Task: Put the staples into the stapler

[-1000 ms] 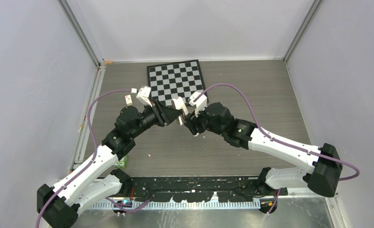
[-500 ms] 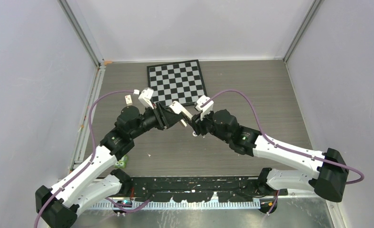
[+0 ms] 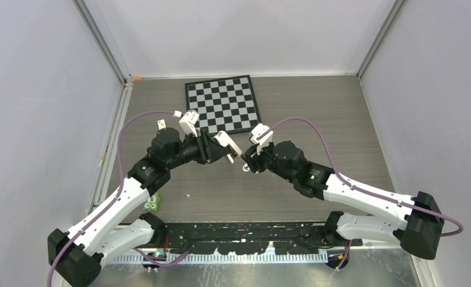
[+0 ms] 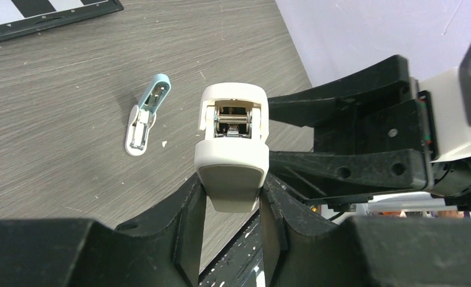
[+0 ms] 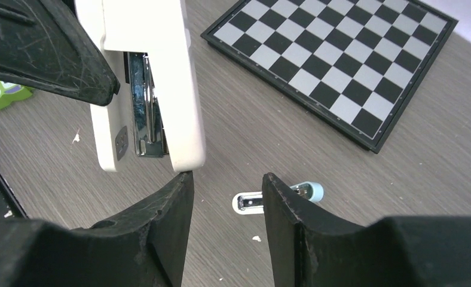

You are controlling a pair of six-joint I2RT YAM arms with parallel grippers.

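The white stapler (image 4: 232, 149) is clamped at its rear end between the fingers of my left gripper (image 4: 232, 188) and held above the table, its metal inner channel showing. From above, the stapler (image 3: 226, 145) points toward my right gripper (image 3: 248, 161). In the right wrist view the stapler (image 5: 143, 78) hangs just beyond the left fingertip of my right gripper (image 5: 228, 182), which is open and holds nothing. No loose staples are in view.
A light-blue-and-white small object (image 5: 250, 202) lies on the wooden table under the right gripper, also visible (image 4: 146, 113) from the left wrist. A chessboard (image 3: 223, 103) lies at the back. A green toy (image 3: 152, 205) sits by the left arm.
My right gripper has drawn back slightly from the stapler, toward the right. The left gripper has turned the stapler slightly, still gripping it.
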